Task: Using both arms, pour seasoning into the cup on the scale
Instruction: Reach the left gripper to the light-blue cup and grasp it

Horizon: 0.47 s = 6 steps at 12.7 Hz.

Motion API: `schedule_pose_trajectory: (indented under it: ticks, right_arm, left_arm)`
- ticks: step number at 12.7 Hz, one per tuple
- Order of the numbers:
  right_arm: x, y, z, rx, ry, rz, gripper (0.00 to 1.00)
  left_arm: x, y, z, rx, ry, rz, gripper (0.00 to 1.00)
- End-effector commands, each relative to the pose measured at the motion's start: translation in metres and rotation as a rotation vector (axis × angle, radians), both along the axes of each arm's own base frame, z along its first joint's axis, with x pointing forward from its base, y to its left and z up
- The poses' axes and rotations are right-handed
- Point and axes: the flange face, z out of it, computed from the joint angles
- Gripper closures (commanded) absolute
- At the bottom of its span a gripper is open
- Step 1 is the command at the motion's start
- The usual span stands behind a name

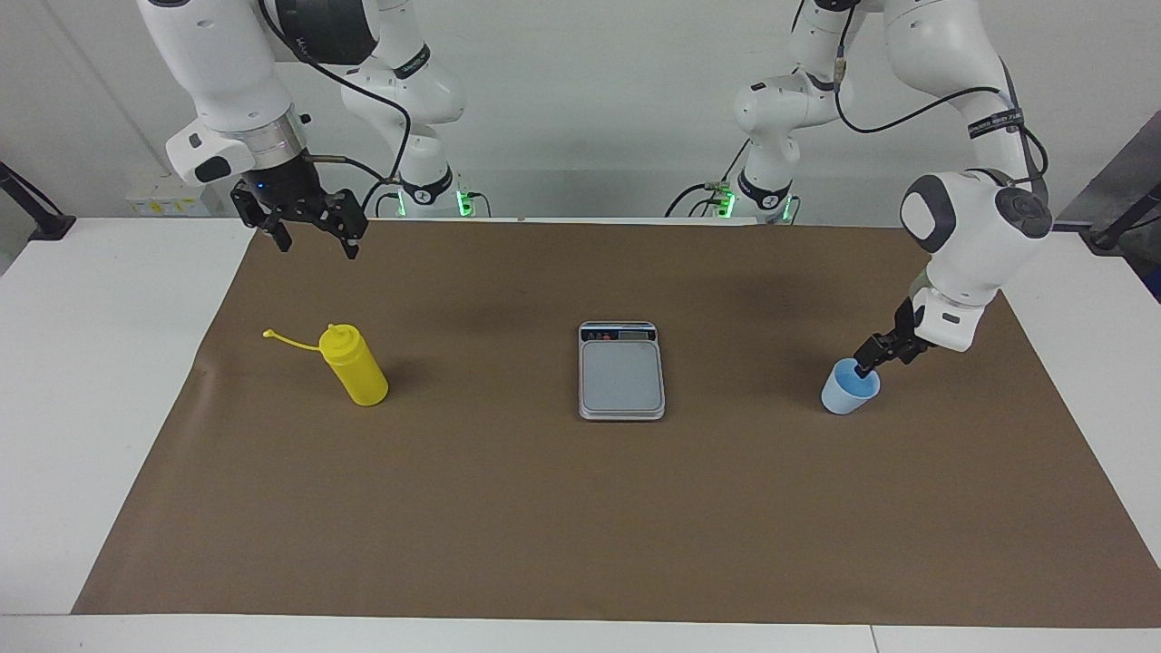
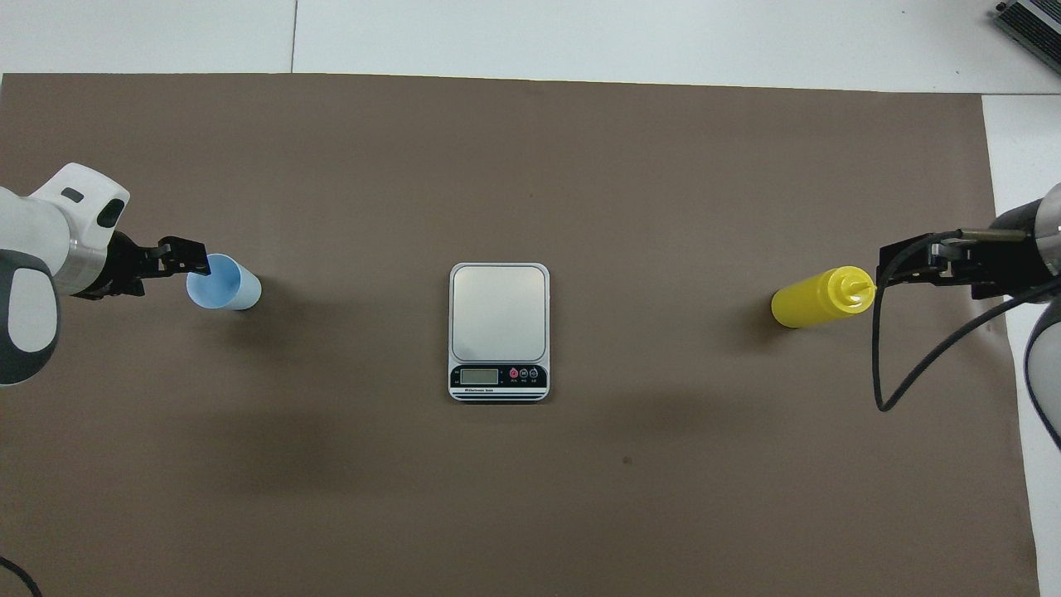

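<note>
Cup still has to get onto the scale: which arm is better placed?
Left. Its gripper is already at the rim of the cup, while the right gripper hangs high above the table near the seasoning, at the right arm's end, away from the scale.

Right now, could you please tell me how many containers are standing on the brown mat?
2. A light blue plastic cup at the left arm's end, and a yellow plastic squeeze bottle at the right arm's end. None appear hidden.

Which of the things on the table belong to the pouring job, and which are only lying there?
Belong to the job:
- yellow seasoning bottle
- blue cup, with the left gripper at its rim
- scale
- right gripper, up in the air

Only lying there:
- brown mat; nothing else
</note>
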Motion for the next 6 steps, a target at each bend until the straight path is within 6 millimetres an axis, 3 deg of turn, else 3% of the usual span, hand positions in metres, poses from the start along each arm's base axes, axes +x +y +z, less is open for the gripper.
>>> schedule_pose_trajectory:
  ticks: [1, 5, 6]
  right_arm:
    - [-0.007, -0.003, 0.0, 0.002, -0.018, -0.005, 0.0]
    - [-0.006, -0.003, 0.0, 0.002, -0.02, -0.004, 0.0]
    - [-0.006, -0.003, 0.0, 0.002, -0.02, -0.004, 0.0]
  left_arm:
    - [-0.003, -0.002, -0.012, -0.007, -0.017, 0.018, 0.0]
    - [-0.007, -0.004, -0.023, -0.005, -0.027, 0.019, 0.0]
    - [-0.007, -0.005, -0.023, -0.006, -0.026, 0.017, 0.08]
